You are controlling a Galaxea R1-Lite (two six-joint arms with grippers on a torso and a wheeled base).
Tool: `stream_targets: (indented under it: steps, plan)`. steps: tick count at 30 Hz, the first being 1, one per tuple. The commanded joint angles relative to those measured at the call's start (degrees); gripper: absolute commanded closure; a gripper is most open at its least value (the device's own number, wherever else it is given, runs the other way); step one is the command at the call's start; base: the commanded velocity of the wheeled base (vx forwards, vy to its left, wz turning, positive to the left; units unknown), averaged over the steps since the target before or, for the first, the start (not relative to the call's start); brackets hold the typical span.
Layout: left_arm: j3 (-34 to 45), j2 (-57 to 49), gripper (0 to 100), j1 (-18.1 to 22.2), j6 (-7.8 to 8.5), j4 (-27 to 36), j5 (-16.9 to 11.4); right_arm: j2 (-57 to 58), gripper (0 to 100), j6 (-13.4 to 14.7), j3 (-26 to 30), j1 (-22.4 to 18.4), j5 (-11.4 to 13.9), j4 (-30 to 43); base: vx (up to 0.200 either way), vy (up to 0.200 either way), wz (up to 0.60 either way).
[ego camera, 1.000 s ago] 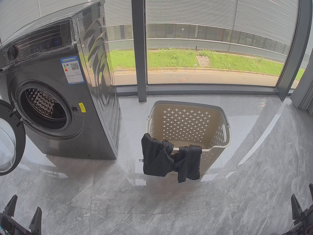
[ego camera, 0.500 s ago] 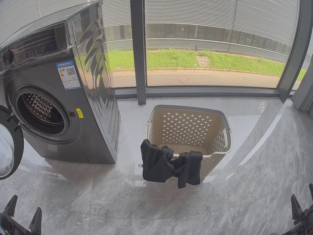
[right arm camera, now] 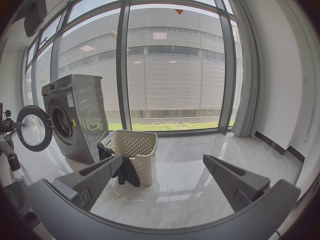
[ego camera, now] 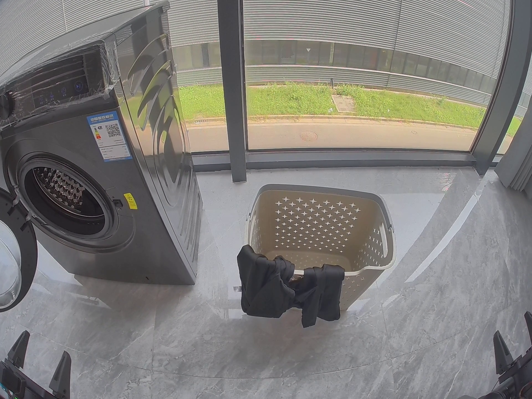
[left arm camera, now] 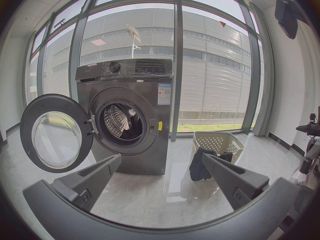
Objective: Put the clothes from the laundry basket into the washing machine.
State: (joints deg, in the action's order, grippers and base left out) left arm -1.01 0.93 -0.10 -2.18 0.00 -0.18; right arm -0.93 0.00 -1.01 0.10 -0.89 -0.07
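A beige laundry basket (ego camera: 327,225) stands on the marble floor by the window, with black clothes (ego camera: 288,289) draped over its near rim. Left of it is the grey washing machine (ego camera: 100,156), its round door (ego camera: 14,250) swung open and the drum (ego camera: 66,198) exposed. My left gripper (ego camera: 39,364) is low at the bottom left corner, open and holding nothing. At the bottom right edge my right gripper (ego camera: 512,342) is also open with nothing in it. From the wrist views I see the basket (left arm camera: 218,142) (right arm camera: 135,147), the clothes (left arm camera: 200,160) (right arm camera: 125,169) and the washing machine (left arm camera: 130,117) (right arm camera: 75,114) well ahead of both grippers (left arm camera: 161,162) (right arm camera: 161,162).
Tall window panes and a dark pillar (ego camera: 233,73) stand behind the basket. A grey curtain (ego camera: 515,151) hangs at the far right. Bare marble floor (ego camera: 221,350) stretches between me and the basket.
The whole head view has shifted: the camera moved, so the washing machine and basket sit slightly lower and leftward. Both grippers keep their places in the picture.
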Motion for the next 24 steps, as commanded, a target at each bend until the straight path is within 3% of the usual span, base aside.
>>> stream_targets:
  steps: [1, 6, 19, 22, 23, 24]
  plan:
    - [0.92, -0.93, 0, 0.01, -0.02, 0.0, 0.01, 0.66, 0, 0.0, 1.01, 0.08, 0.27, -0.1, 0.0, -0.2, 0.0]
    - [0.92, -0.93, 0, 0.01, 0.07, 0.0, 0.01, 0.75, 0, 0.09, 1.01, 0.08, 0.36, -0.1, 0.0, -0.2, 0.0]
    - [0.92, -0.93, 0, 0.01, 0.07, 0.0, 0.01, 0.84, 0, 0.53, 1.01, -0.01, 0.54, -0.19, 0.0, 0.0, 0.0]
    - [0.92, -0.93, 0, 0.01, 0.07, 0.0, 0.01, 0.75, 0, 0.62, -1.62, -0.01, 0.63, -2.92, 0.0, 0.0, 0.0]
    - [0.92, -0.93, 0, 0.01, 0.07, 0.0, 0.01, 0.49, 0, 0.7, -8.48, 0.25, 1.42, -2.92, 0.0, 0.0, 0.0]
    - [0.92, -0.93, 0, 0.01, 0.07, 0.0, 0.01, 0.14, 0, 0.7, -10.24, 0.34, 1.77, -2.56, 0.0, 0.0, 0.0]
